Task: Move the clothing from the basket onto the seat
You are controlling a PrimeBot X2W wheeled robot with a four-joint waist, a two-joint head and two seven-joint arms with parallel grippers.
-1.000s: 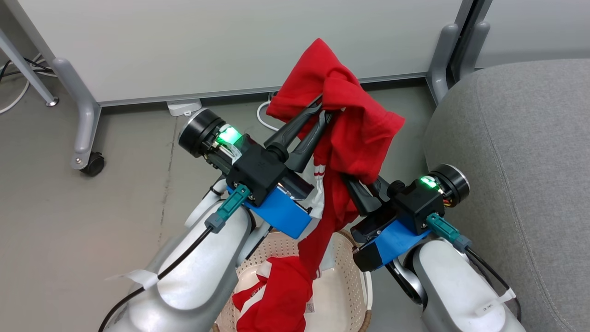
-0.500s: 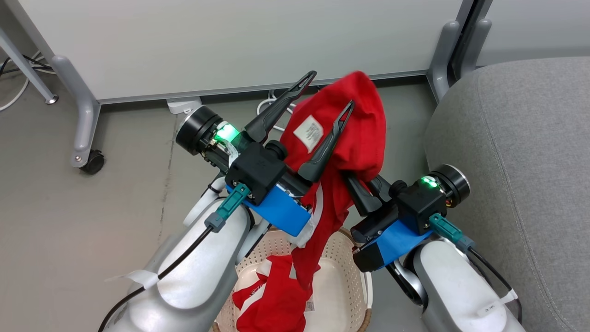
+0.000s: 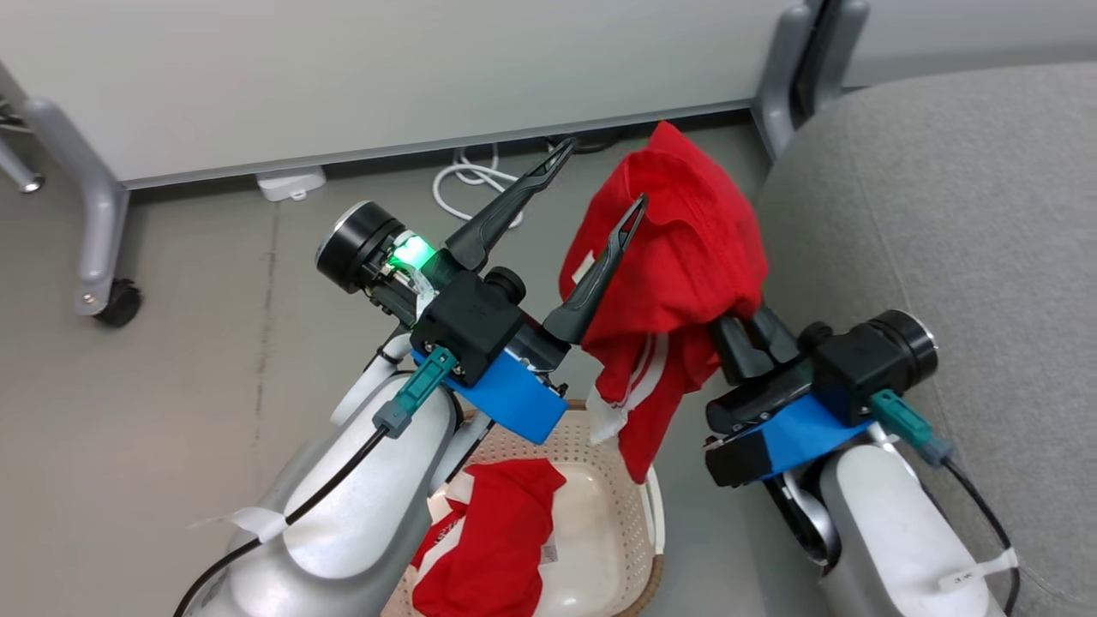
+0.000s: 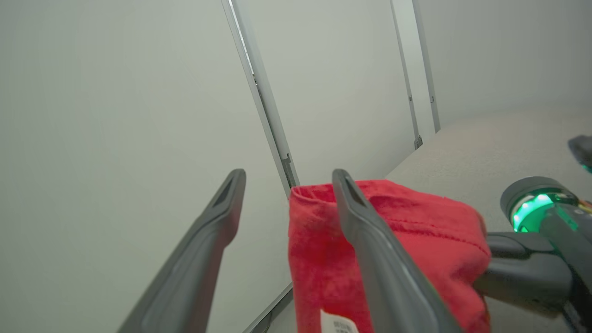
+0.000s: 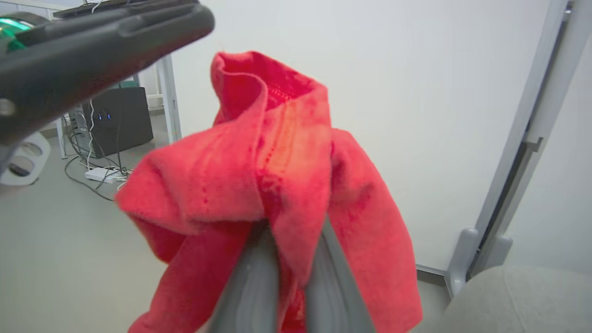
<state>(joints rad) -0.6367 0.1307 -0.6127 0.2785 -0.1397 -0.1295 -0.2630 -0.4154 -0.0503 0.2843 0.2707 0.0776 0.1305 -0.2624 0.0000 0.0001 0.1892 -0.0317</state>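
Observation:
One red piece of clothing (image 3: 677, 248) with white stripes hangs bunched from my right gripper (image 3: 741, 338), which is shut on it, just left of the grey seat (image 3: 943, 197). Its lower end dangles above the basket (image 3: 647, 548). My left gripper (image 3: 602, 174) is open; one finger lies against the cloth, with nothing held. A second red garment (image 3: 488, 531) lies in the cream basket, partly hidden by my left forearm. In the left wrist view the clothing (image 4: 416, 240) sits behind the right finger of the open gripper (image 4: 287, 175). The right wrist view shows the fingers closed on the cloth (image 5: 277, 175).
A white partition panel stands behind on grey legs, one with a caster (image 3: 111, 300). A white cable (image 3: 463, 176) and a white power block (image 3: 291, 184) lie on the floor at its foot. The floor spreads to the left.
My left gripper has opened and let go of the garment. It now hangs from the right gripper alone, which has carried it right toward the seat and out of the basket. The head view has shifted.

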